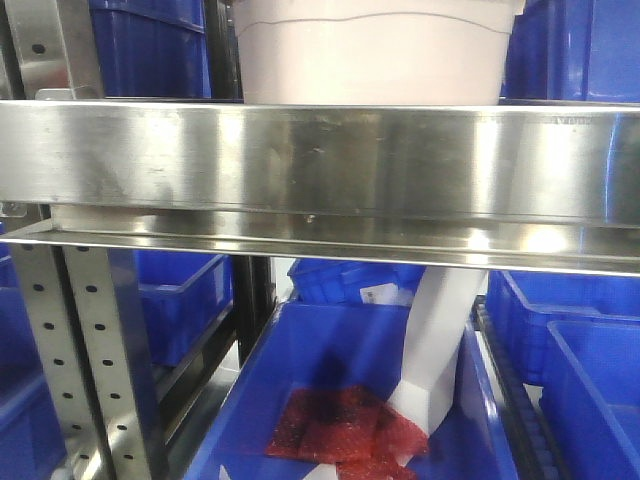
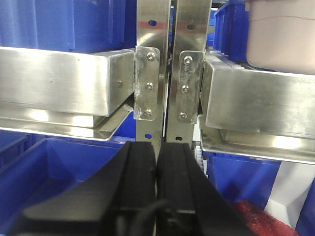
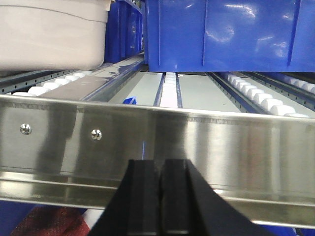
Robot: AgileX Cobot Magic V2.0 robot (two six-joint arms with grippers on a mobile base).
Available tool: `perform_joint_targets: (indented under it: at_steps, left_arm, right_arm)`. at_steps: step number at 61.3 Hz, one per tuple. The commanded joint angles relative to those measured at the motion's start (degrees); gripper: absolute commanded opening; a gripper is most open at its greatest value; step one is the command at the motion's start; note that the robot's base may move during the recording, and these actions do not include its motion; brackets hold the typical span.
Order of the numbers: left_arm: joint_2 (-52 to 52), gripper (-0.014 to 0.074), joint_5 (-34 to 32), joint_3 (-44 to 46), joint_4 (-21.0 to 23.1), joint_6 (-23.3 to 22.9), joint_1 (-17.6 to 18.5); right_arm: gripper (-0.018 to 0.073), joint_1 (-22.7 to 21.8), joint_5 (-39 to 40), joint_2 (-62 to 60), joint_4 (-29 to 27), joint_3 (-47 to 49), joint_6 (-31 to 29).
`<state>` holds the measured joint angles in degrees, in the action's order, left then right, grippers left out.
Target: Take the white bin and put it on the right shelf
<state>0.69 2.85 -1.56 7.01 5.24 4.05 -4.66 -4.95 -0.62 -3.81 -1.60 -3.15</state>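
Both tools closed, empty: left tool (image 2: pixel 157 196), right tool (image 3: pixel 160 201).
I judge the white bin (image 1: pixel 375 50) bulky, stiff, slick-walled; I'd clamp opposite sides under its rim.

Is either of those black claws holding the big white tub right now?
No. The white bin sits on the right shelf, while the left gripper and right gripper are both shut on nothing.

Shelf (image 1: pixel 330 160) shiny steel; bin (image 1: pixel 375 55) prob. plastic.
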Motion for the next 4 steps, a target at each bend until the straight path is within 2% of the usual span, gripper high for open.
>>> perform_joint_targets:
  at_steps: [1,4]
  left_arm:
    - [0.7,-0.0118,-4.7,0.0,0.2,-0.3,-0.1]
    - [0.7,-0.0118,-4.7,0.0,0.2,-0.3,-0.1]
  right_arm:
    - [0.0069,-0.4,5.6,-1.0,0.4,0.0,0.1]
    - [0.0069,-0.4,5.6,-1.0,0.4,0.0,0.1]
